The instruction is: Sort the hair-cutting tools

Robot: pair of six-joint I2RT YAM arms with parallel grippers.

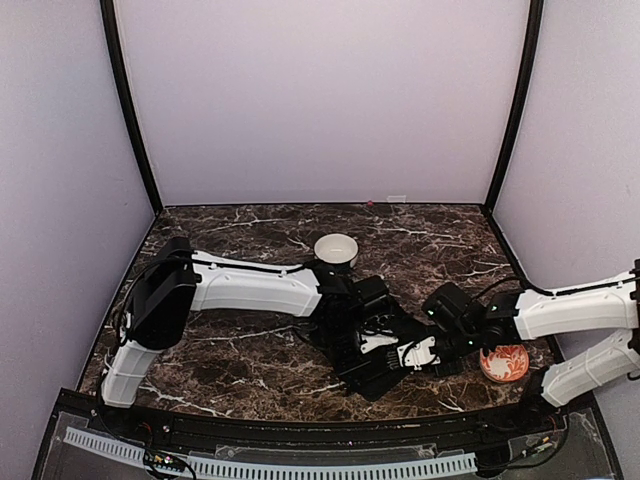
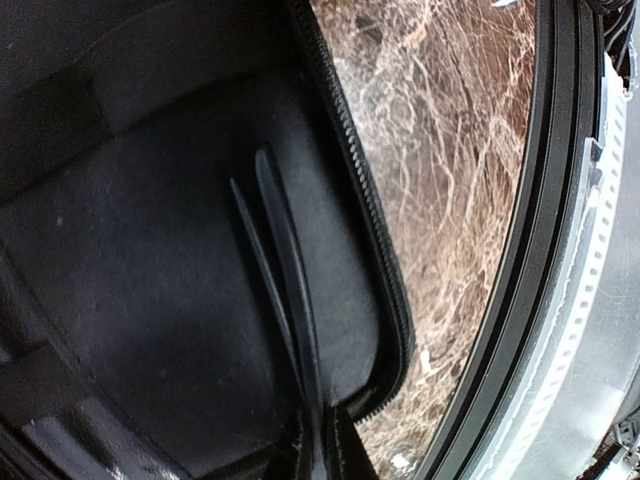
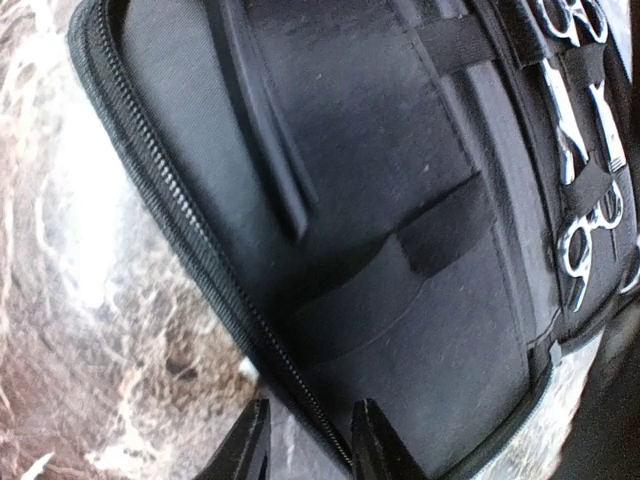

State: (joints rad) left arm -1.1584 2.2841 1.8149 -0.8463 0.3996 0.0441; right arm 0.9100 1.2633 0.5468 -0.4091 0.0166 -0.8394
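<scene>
Right wrist view, right pincer (image 3: 310, 445) open astride the zippered rim of the black case (image 3: 430, 300), silver scissors (image 3: 585, 170) strapped inside well beyond its tips, left pincer (image 2: 330, 455) closed on a thin black two-pronged piece (image 2: 285, 290)

Free tabletop (image 1: 240, 225) behind bowl (image 1: 336, 250); open case (image 1: 370, 378) crowding centre.

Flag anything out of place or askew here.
One thing: the thin black tool slants across the open case's bare panel, pinched in the shut left claw, while the scissors sit strapped in. Nothing looks spilled or damaged.
</scene>
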